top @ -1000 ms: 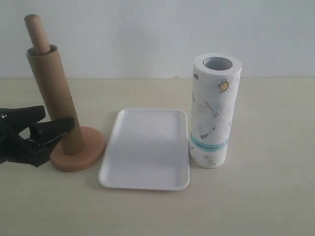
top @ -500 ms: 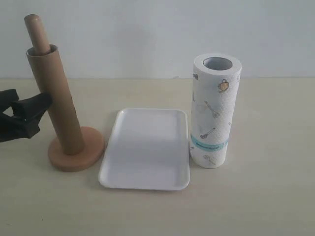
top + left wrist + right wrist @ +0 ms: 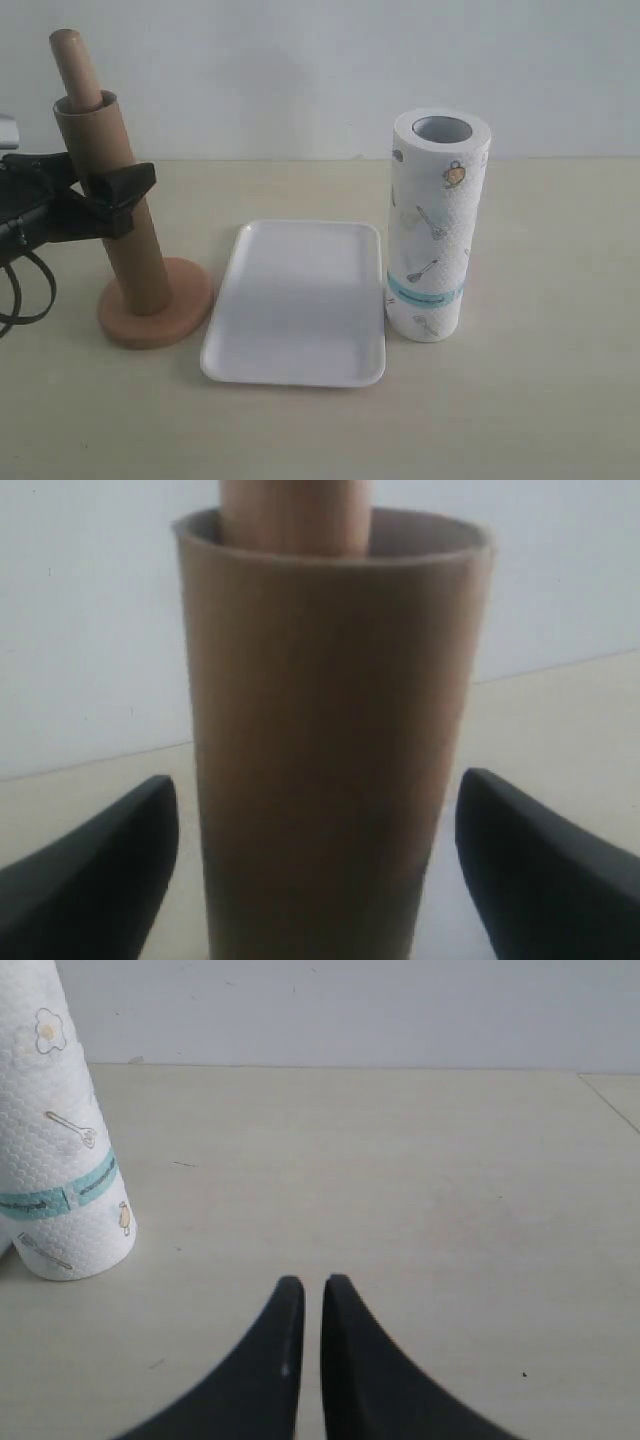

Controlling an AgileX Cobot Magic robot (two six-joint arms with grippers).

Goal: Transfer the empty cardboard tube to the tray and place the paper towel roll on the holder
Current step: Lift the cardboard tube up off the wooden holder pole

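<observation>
The empty cardboard tube [image 3: 137, 262] stands slipped over the dowel of the wooden holder [image 3: 156, 316], whose rounded tip [image 3: 72, 60] sticks out of the tube's top. My left gripper [image 3: 125, 186] is open around the tube's upper part. In the left wrist view the tube [image 3: 320, 660] fills the space between the black fingers [image 3: 110, 870], with a gap on each side. The white tray [image 3: 300, 300] lies between the holder and the upright paper towel roll [image 3: 436, 230]. My right gripper [image 3: 312, 1285] is shut and empty over bare table, apart from the roll [image 3: 60, 1160]; the exterior view does not show it.
A pale wall runs close behind the table. The tray's right rim nearly touches the paper towel roll. A black cable [image 3: 20, 290] loops under my left arm at the table's left edge.
My left gripper has moved in toward the tube at about the same height, so its open fingers now straddle the upper tube. Tube, tray and roll have not moved.
</observation>
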